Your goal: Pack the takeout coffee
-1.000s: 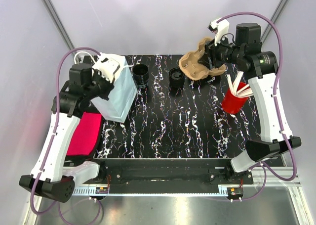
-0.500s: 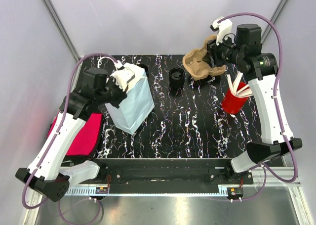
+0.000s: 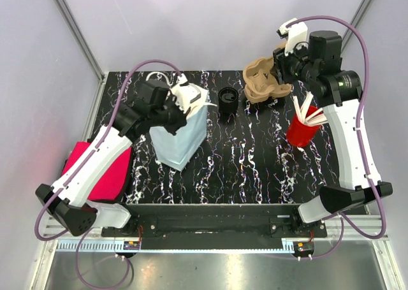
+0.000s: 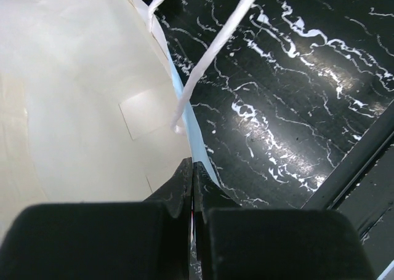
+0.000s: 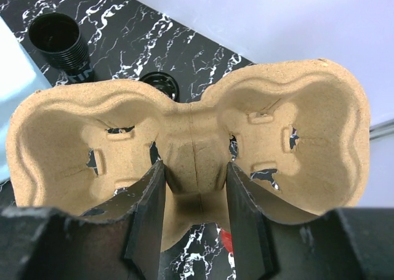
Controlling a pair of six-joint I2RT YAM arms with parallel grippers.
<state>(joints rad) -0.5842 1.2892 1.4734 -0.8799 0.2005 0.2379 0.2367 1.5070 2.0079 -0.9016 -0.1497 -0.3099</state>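
first, risks. could tip or crease the paper bag [image 3: 182,134] by hauling it from one spot on its rim: finds the left gripper [image 4: 192,169] pressed together on the thin top edge. could tear the paper there, or let it slip free, under any sideways pull. could snag the white string handle [image 4: 209,52], seen looping loose across the open mouth. could jam the cardboard cup carrier [image 5: 191,132] at the opening, judged about as wide as the bag; would probably need to go in end first. could drop the carrier too: sees the right gripper [image 5: 196,188] pinching only the narrow middle bridge between the two wells, jaws part way apart on the cardboard. could clip the red cup [image 3: 301,129] of straws, close under that arm.

now, looks. notes a pale bag, white inside and bluish outside, left of middle on the black marbled table [image 3: 255,169]; cannot tell whether resting or just lifted. notes the carrier held in the air over the far right corner, well apart from the bag, both wells empty. notes one black cup [image 3: 227,99] between bag and carrier, and a second black cup [image 5: 58,37] near the bag, hidden from overhead. judges packing barely begun: sees nothing inside the bag.
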